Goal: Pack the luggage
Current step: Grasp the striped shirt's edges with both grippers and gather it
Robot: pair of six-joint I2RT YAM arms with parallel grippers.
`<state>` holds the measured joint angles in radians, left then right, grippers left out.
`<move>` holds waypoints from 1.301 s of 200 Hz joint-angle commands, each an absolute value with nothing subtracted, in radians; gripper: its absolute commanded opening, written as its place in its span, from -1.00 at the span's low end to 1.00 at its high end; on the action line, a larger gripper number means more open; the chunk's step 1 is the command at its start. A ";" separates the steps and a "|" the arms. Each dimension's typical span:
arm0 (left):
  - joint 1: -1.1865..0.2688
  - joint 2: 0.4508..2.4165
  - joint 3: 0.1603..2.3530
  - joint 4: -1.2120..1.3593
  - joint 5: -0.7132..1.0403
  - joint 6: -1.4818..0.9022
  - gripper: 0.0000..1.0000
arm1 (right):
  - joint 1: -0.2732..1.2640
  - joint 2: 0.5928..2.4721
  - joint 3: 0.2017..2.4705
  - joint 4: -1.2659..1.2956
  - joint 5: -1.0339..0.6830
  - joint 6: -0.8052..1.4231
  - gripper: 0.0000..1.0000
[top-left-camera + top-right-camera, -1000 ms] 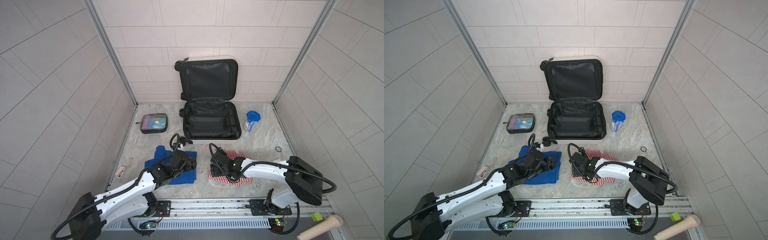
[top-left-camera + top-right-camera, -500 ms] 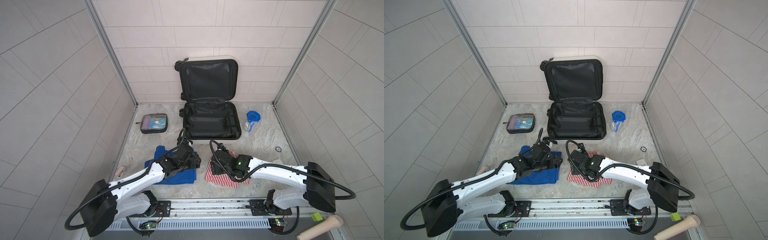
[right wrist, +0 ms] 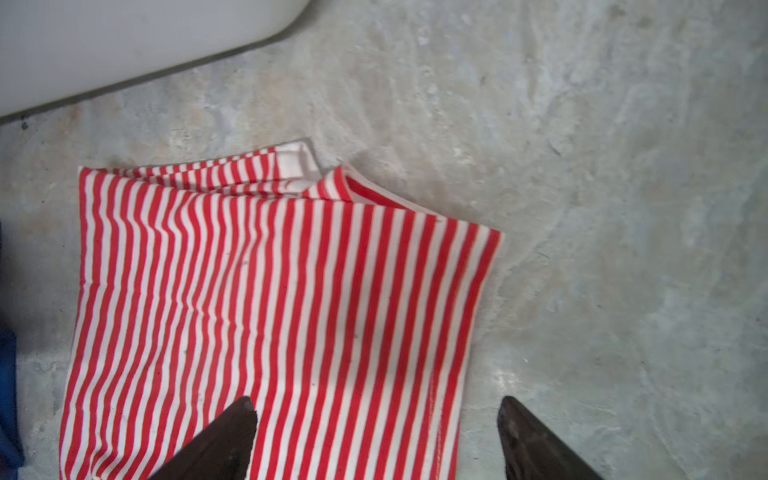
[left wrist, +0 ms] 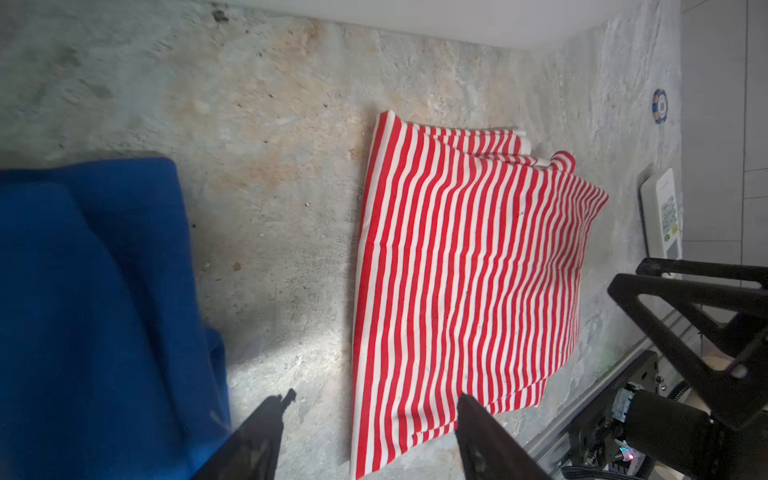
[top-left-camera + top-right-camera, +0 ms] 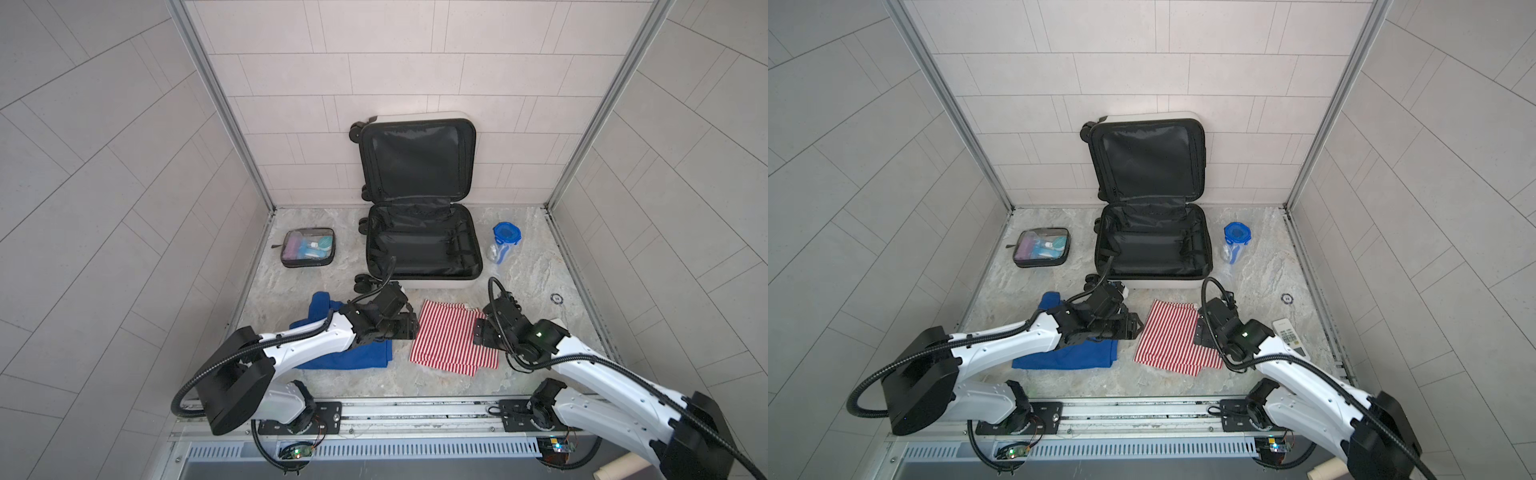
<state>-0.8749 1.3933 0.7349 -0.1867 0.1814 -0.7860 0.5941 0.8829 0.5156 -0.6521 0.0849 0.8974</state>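
Luggage (image 5: 419,249): 1, open; 1 striped cloth (image 5: 449,336), 1 blue cloth (image 5: 357,357).

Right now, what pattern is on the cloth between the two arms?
The cloth has red-and-white stripes; the right wrist view shows it best.

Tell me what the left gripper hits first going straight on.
Probably the edge of the red-and-white striped cloth: the left gripper stands open astride it. Depth is unclear.
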 commanded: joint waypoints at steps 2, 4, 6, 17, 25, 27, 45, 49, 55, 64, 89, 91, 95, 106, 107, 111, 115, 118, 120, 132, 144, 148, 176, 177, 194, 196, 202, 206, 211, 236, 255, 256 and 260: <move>-0.893 1.428 0.769 -0.153 0.180 -0.795 0.44 | 0.536 0.822 0.482 -0.678 0.026 0.898 0.87; -0.895 1.431 0.770 -0.151 0.180 -0.795 0.44 | 0.531 0.818 0.478 -0.678 0.022 0.898 0.87; -0.897 1.435 0.771 -0.149 0.181 -0.797 0.44 | 0.525 0.815 0.474 -0.678 0.019 0.898 0.87; -0.903 1.455 0.779 -0.141 0.185 -0.798 0.44 | 0.507 0.803 0.456 -0.678 0.001 0.902 0.87; -0.908 1.470 0.790 -0.140 0.186 -0.797 0.44 | 0.502 0.798 0.446 -0.676 -0.004 0.904 0.87; -0.908 1.474 0.793 -0.138 0.186 -0.797 0.44 | 0.502 0.797 0.444 -0.678 -0.005 0.906 0.87; -0.917 1.505 0.810 -0.137 0.184 -0.795 0.44 | 0.501 0.794 0.430 -0.672 -0.018 0.914 0.87; -0.918 1.511 0.811 -0.133 0.184 -0.795 0.44 | 0.501 0.792 0.426 -0.671 -0.021 0.915 0.87; -0.920 1.520 0.813 -0.127 0.185 -0.796 0.44 | 0.501 0.793 0.423 -0.670 -0.027 0.918 0.87; -0.919 1.535 0.813 -0.119 0.183 -0.797 0.43 | 0.501 0.790 0.416 -0.666 -0.036 0.922 0.87; -0.921 1.562 0.806 -0.107 0.182 -0.807 0.43 | 0.500 0.780 0.380 -0.638 -0.066 0.936 0.87; -0.922 1.563 0.804 -0.105 0.183 -0.808 0.43 | 0.501 0.779 0.375 -0.632 -0.070 0.937 0.87; -0.922 1.565 0.801 -0.102 0.180 -0.810 0.44 | 0.500 0.778 0.368 -0.623 -0.074 0.938 0.87; -0.924 1.569 0.789 -0.086 0.178 -0.817 0.44 | 0.500 0.773 0.347 -0.600 -0.090 0.946 0.87; -0.925 1.569 0.787 -0.085 0.178 -0.818 0.44 | 0.500 0.772 0.346 -0.599 -0.091 0.947 0.87; -0.925 1.571 0.781 -0.080 0.178 -0.821 0.44 | 0.501 0.772 0.340 -0.591 -0.095 0.949 0.86; -0.925 1.572 0.777 -0.073 0.178 -0.825 0.44 | 0.501 0.772 0.334 -0.583 -0.099 0.952 0.86; -0.925 1.575 0.775 -0.069 0.180 -0.825 0.43 | 0.500 0.772 0.332 -0.578 -0.101 0.952 0.86; -0.927 1.576 0.774 -0.066 0.181 -0.826 0.43 | 0.500 0.771 0.328 -0.574 -0.102 0.952 0.86; -0.929 1.585 0.767 -0.053 0.181 -0.829 0.44 | 0.502 0.774 0.321 -0.562 -0.102 0.955 0.86; -0.931 1.601 0.764 -0.036 0.188 -0.831 0.43 | 0.501 0.778 0.315 -0.552 -0.103 0.960 0.85; -0.932 1.607 0.765 -0.031 0.190 -0.831 0.44 | 0.501 0.779 0.315 -0.547 -0.103 0.960 0.85; -0.943 1.651 0.777 -0.005 0.204 -0.831 0.42 | 0.500 0.794 0.311 -0.512 -0.108 0.977 0.79; -0.943 1.654 0.778 -0.005 0.205 -0.831 0.42 | 0.500 0.794 0.311 -0.511 -0.109 0.977 0.79; -0.949 1.681 0.782 0.014 0.209 -0.833 0.41 | 0.501 0.815 0.308 -0.481 -0.114 0.989 0.74; -0.949 1.683 0.782 0.018 0.210 -0.833 0.40 | 0.500 0.817 0.308 -0.478 -0.116 0.991 0.73; -0.954 1.693 0.783 0.026 0.213 -0.834 0.40 | 0.501 0.826 0.307 -0.471 -0.118 0.994 0.71; -0.954 1.701 0.784 0.032 0.215 -0.836 0.39 | 0.500 0.834 0.307 -0.465 -0.120 0.998 0.69; -0.954 1.707 0.784 0.039 0.219 -0.837 0.37 | 0.501 0.843 0.307 -0.457 -0.125 1.002 0.66; -0.969 1.730 0.796 0.059 0.225 -0.839 0.24 | 0.501 0.894 0.310 -0.424 -0.154 1.019 0.46; -0.986 1.734 0.816 0.062 0.222 -0.834 -0.03 | 0.506 0.929 0.319 -0.397 -0.179 1.026 0.21; -0.986 1.734 0.818 0.062 0.222 -0.834 -0.05 | 0.506 0.931 0.319 -0.396 -0.179 1.027 0.19; -0.989 1.735 0.824 0.059 0.222 -0.831 -0.12 | 0.509 0.934 0.320 -0.394 -0.179 1.030 0.13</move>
